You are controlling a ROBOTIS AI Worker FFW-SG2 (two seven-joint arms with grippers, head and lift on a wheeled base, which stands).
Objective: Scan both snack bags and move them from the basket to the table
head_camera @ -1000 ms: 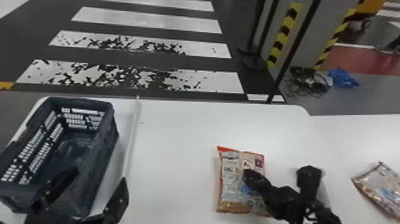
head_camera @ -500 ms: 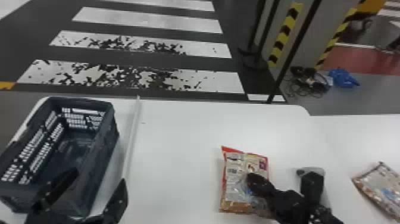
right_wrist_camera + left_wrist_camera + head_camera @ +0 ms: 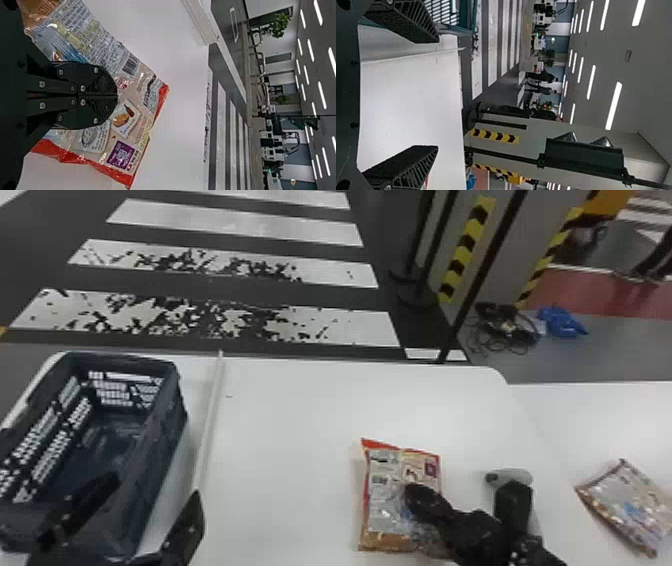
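Observation:
In the head view, my right gripper (image 3: 411, 493) is over the right side of a red-edged snack bag (image 3: 377, 500), with clear plastic bunched at its fingers. The right wrist view has the gripper (image 3: 116, 95) shut on the bag (image 3: 134, 107), which spreads out on both sides, printed side showing. Another snack bag (image 3: 625, 502) lies on the white surface at far right. My left gripper (image 3: 154, 489) stands open at the basket's (image 3: 165, 450) near right corner, one finger over it, one beside it; in the left wrist view that gripper (image 3: 435, 94) has nothing between its fingers.
A thin pale strip (image 3: 210, 415) runs along the white table (image 3: 290, 415) beside the basket. A grey rounded object (image 3: 517, 476) is partly hidden behind a black part of the right arm. Beyond the table's far edge lie the striped floor and a black pole (image 3: 482, 275).
The red-edged bag and my right gripper shifted together slightly right. More of the grey object shows beside the right arm than at first. My left gripper stayed put.

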